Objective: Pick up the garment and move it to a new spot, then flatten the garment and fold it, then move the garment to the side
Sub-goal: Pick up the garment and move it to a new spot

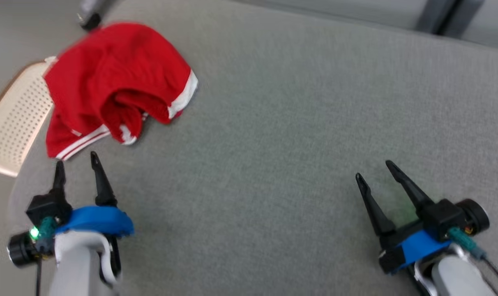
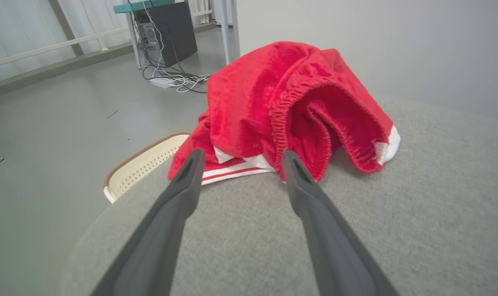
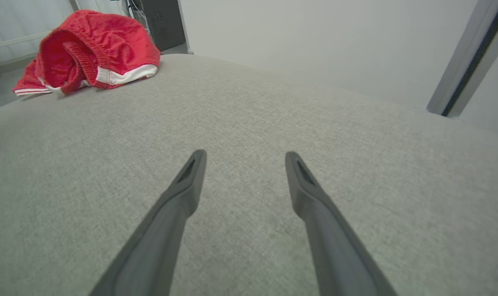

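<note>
left tool (image 1: 77, 159): jaws spread wide, nothing in them, I'd grab with this one | garment (image 1: 109, 82): dead ahead, just past its fingertips, crumpled heap at the bench (image 1: 273, 123) edge, waistband opening facing the tool, no clear long axis | right tool (image 1: 373, 169): also spread and empty, garment well off ahead-left of it

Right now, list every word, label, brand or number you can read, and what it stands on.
None: no text shows on the crumpled red shorts with white stripes, the grey cloth tabletop or the cream perforated chair. Any label on the dark computer tower is too small to read.
</note>
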{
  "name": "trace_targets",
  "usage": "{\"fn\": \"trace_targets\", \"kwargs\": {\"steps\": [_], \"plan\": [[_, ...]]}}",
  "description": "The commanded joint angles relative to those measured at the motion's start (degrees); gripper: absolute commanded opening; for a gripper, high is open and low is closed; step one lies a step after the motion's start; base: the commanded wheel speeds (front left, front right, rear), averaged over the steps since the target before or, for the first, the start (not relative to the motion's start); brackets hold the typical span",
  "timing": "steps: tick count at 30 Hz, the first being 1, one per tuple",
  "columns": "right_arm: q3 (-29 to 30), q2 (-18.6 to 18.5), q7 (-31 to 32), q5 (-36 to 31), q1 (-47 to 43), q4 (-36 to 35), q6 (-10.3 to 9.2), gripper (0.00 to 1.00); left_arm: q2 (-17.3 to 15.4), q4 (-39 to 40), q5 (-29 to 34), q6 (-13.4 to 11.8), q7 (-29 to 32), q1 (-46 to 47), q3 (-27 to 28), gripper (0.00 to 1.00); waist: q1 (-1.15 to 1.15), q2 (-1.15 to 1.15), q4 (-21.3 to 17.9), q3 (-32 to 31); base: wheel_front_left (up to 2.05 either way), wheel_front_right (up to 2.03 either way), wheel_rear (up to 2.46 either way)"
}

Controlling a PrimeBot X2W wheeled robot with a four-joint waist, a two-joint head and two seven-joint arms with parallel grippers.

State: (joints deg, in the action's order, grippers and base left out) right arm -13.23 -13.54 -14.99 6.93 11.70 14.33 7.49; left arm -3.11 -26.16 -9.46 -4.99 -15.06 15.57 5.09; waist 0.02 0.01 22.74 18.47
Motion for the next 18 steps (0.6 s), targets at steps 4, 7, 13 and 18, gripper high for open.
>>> {"fn": "trace_targets", "kwargs": {"steps": [4,7,13,18], "plan": [[-0.7,-3.3,-0.3,1.0,2.4,-2.8,0.01,1.00,-1.6,-4.0,1.6,0.4,-0.2,8.7,2.7,1.00,-0.02,-0.01,-2.2,5.1,0.00,0.00,0.00],[-0.6,-4.7,-0.2,1.5,3.2,-3.6,0.00,1.00,-2.7,-6.7,2.6,-0.1,-0.2,12.9,3.5,1.00,-0.02,-0.01,-3.7,7.5,0.00,0.00,0.00],[-0.8,-6.0,-0.1,2.0,3.9,-4.0,-0.02,1.00,-4.1,-11.9,3.3,-2.7,-0.2,18.3,5.3,1.00,-0.02,-0.01,-6.0,10.0,0.00,0.00,0.00],[-0.1,-5.9,0.0,2.3,4.3,-3.8,-0.04,1.00,-4.9,-12.6,3.6,-3.4,-0.2,20.4,6.8,0.38,-0.02,-0.01,-7.5,11.1,0.00,0.00,0.00]]}}
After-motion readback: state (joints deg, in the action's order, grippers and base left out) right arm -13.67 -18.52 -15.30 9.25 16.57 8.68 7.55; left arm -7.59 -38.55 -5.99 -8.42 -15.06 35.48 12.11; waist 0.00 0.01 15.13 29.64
